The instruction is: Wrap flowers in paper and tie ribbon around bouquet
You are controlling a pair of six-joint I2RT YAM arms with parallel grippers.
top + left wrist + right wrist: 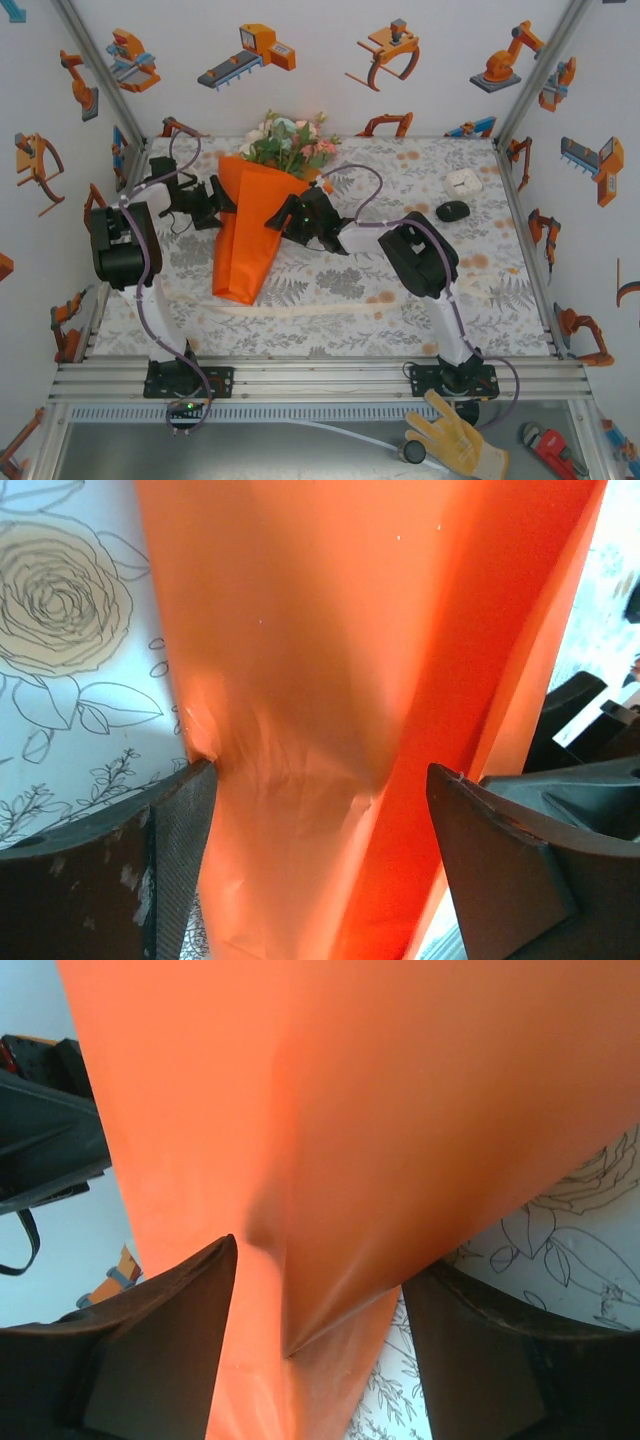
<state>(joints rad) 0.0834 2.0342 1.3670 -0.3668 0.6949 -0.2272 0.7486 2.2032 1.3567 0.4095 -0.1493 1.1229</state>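
The bouquet lies on the patterned table: an orange paper (250, 235) cone with its tip toward the near edge. The pink, white and green flowers (288, 140) stick out of its far, wide end. My left gripper (213, 200) (320, 770) straddles the cone's left side with wide jaws. One finger dents the paper (300, 680); the other stands at its edge. My right gripper (296, 218) (318, 1260) squeezes the cone's right side, both fingers against the paper (380, 1110). The cream ribbon (320, 309) lies flat across the table under the cone's tip.
A small white box (464, 181) and a black oval object (452, 211) sit at the back right of the table. Printed walls close in the left, right and back. A yellow glove (455, 440) and a red wrench (550, 450) lie below the near rail.
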